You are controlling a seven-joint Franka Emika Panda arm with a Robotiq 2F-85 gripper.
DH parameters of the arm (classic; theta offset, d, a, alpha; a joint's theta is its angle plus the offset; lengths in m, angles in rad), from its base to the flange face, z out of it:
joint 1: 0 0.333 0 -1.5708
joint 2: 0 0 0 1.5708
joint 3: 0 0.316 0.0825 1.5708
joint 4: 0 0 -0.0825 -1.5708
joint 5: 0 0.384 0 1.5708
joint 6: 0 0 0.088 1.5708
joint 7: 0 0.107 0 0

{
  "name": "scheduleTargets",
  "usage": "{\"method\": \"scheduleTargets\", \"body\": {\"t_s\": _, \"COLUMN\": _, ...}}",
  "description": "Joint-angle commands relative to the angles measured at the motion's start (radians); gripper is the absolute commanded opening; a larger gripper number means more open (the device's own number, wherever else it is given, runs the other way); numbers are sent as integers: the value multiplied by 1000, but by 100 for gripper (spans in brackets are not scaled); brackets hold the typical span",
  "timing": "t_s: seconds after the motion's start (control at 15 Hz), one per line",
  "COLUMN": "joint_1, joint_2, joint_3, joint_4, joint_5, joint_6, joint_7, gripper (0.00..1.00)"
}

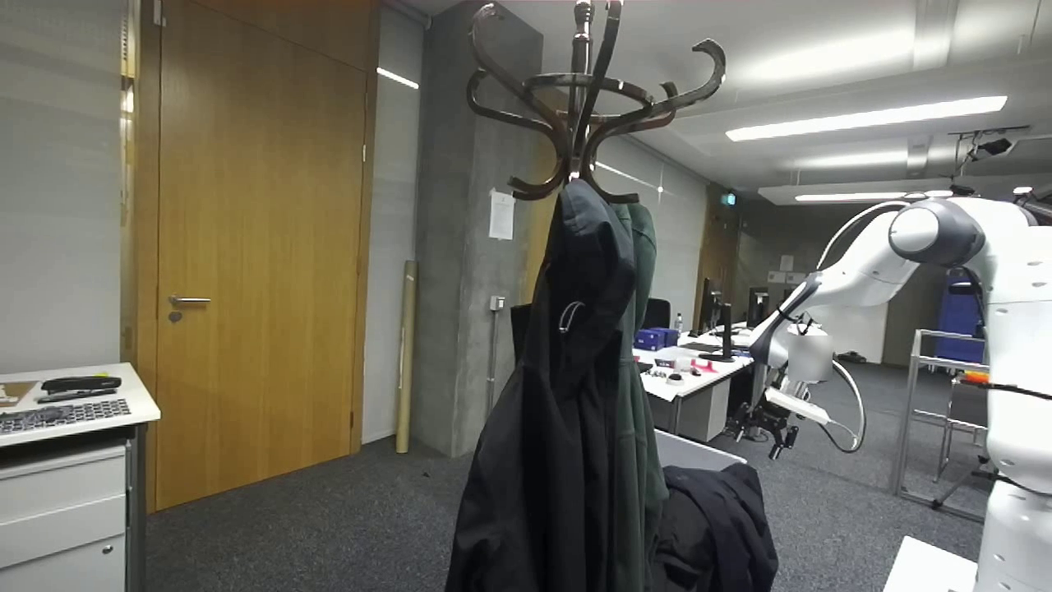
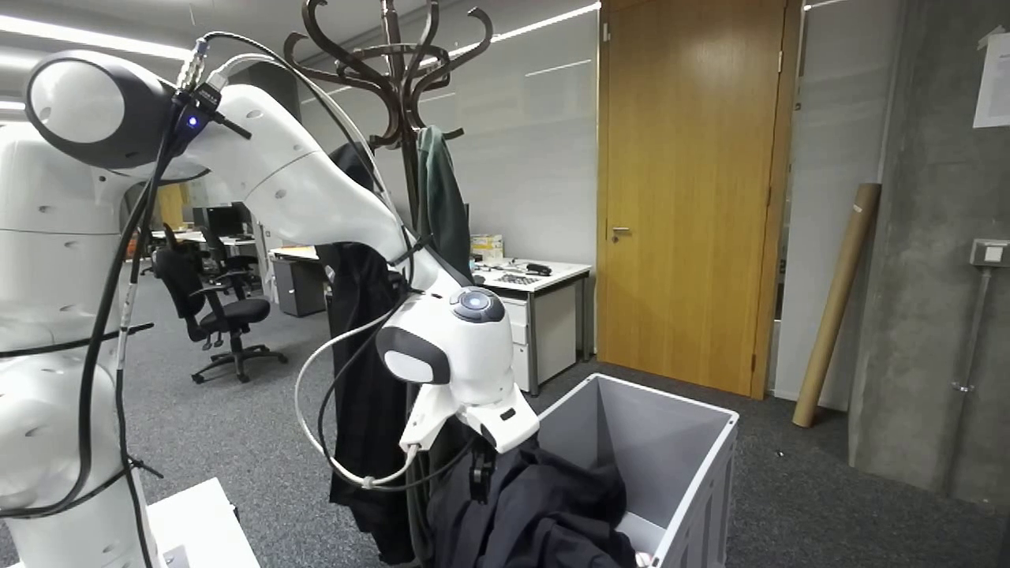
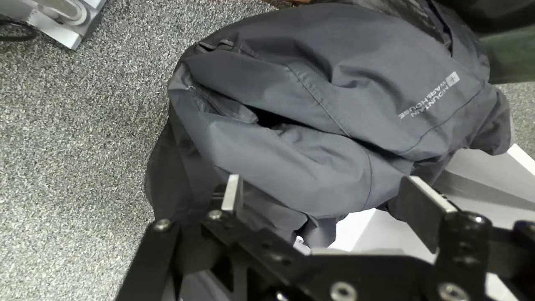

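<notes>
My gripper is open, with nothing between its fingers. It also shows in both exterior views, pointing downward. Below it a crumpled dark jacket with white "Mountain Warehouse" lettering is draped over a grey bin. The jacket also shows in both exterior views. It covers one end of the bin and hangs outside it. The fingers appear to be above the jacket, apart from it. Part of the bin's inside is hidden by the jacket and the gripper.
A dark wooden coat stand stands close to the arm and bin. A black coat and a green coat hang from it. A white desk, a wooden door and a cardboard tube are farther back.
</notes>
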Motion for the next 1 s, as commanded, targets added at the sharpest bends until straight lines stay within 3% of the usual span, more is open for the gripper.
{"method": "scheduleTargets", "body": {"t_s": 0.0, "joint_1": -38, "joint_2": -30, "joint_3": 56, "joint_4": -30, "joint_5": 5, "joint_6": 60, "joint_7": -24, "gripper": 100}}
{"method": "scheduleTargets", "body": {"t_s": 0.33, "joint_1": -12, "joint_2": -12, "joint_3": 89, "joint_4": -92, "joint_5": 55, "joint_6": 226, "joint_7": -129, "gripper": 100}}
{"method": "scheduleTargets", "body": {"t_s": 0.93, "joint_1": -77, "joint_2": 41, "joint_3": 38, "joint_4": -117, "joint_5": -76, "joint_6": 113, "joint_7": -436, "gripper": 100}}
